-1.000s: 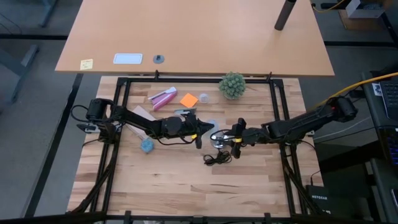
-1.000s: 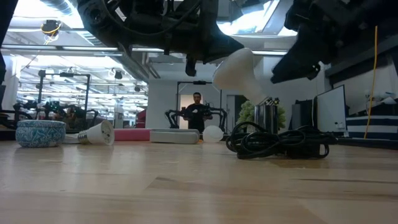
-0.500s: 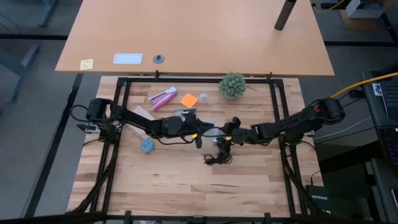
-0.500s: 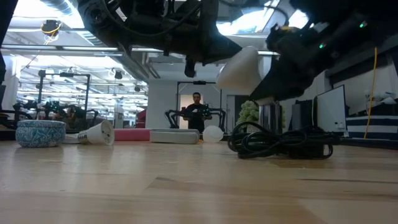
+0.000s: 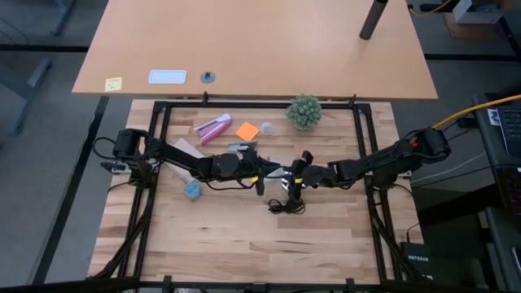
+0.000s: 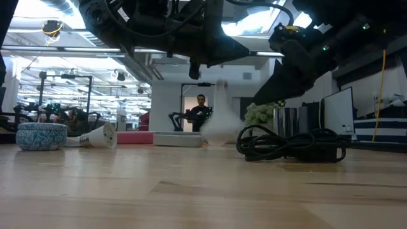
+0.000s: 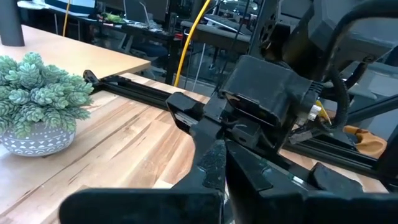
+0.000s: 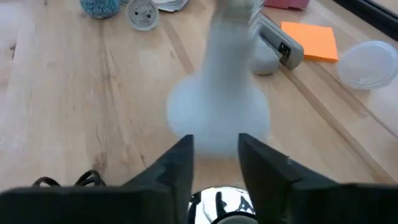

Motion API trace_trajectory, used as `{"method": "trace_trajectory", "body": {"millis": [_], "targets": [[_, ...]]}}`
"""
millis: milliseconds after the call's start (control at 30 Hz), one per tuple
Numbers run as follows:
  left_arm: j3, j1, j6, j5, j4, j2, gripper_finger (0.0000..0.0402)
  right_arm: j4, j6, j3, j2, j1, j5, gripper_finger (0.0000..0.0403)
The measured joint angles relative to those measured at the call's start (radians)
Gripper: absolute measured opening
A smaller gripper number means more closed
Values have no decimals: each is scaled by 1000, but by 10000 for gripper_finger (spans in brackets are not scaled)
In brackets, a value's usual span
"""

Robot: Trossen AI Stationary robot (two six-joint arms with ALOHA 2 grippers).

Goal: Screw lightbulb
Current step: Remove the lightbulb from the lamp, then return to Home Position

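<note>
Blond wood planks with a fine grain form the table [image 5: 244,236], ringed by a black metal frame. At the left sit a small round bowl [image 6: 41,135] patterned in blue and a white bulb-shaped item [image 6: 100,135] lying on its side. A pink oblong object [image 5: 213,128] and an orange square note [image 5: 247,130] lie farther back. The left gripper [image 5: 260,175] reaches in over the middle of the table with its dark fingers closed together; whether they pinch anything cannot be told. Just below its fingertips is the lightbulb [image 8: 217,115], a smeared white dome with a narrower neck. It sits directly ahead of the right gripper [image 8: 216,144], whose two matte black fingers stand apart with bare wood showing between them. Whether the bulb touches the table cannot be told. A grey-silver oblong item [image 8: 280,45] and a clear round plastic lid [image 8: 368,62] lie beyond the bulb. Below the right gripper stands a shiny round metal socket [image 6: 286,119] with a tangle of black cord [image 6: 289,145] coiled at its foot. The cord hides the socket's base from table height. A knobbly green plant ball [image 5: 304,111] in a grey pot stands near the far edge. In the bright workshop behind, a person [image 6: 201,111] stands in a doorway.
</note>
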Motion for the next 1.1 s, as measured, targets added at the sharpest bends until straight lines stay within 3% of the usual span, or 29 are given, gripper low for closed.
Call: {"method": "trace_trajectory", "body": {"millis": [333,533,767,1100], "targets": [[-1,0,60,-14,7,-7,1,2,-49,0,0,0,0,8],[-2,-4,99,-16,-5,-78,1,19,-50,0,0,0,-1,22],[-1,-56,100,-13,-153,-201,1,3,-87,43,-23,0,-2,20],[-1,-141,162,-46,-300,-359,1,-348,-183,226,-166,2,-10,10]]}}
